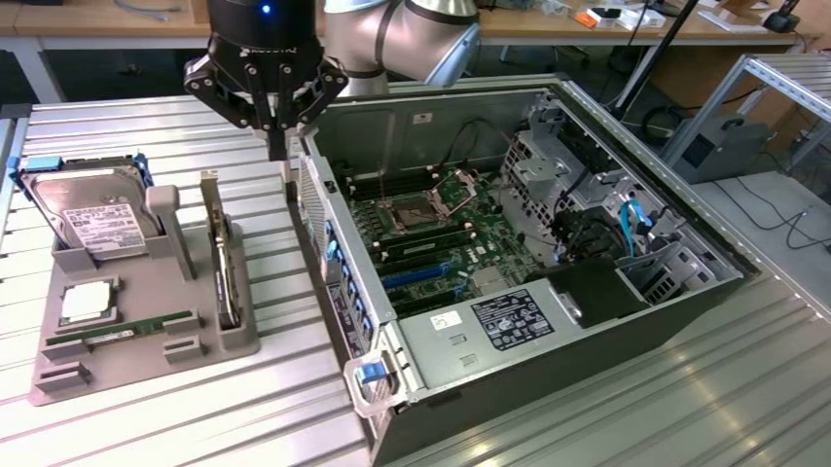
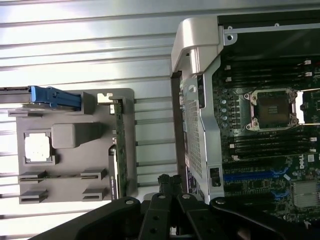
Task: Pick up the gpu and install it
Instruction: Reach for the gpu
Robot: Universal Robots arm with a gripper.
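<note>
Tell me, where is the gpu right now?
The gpu stands on edge in the grey holder on the exterior view's left, between the hard drive and the open computer case.

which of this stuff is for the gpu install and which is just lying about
For the job: gpu, on edge in the grey holder; open computer case; gripper, shut and empty, beside the case wall.
Lying about: hard drive; memory stick; processor chip.

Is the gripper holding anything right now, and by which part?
Nothing. The gripper is shut and empty, between the holder and the computer case; the graphics card stands in the holder, untouched.
</note>
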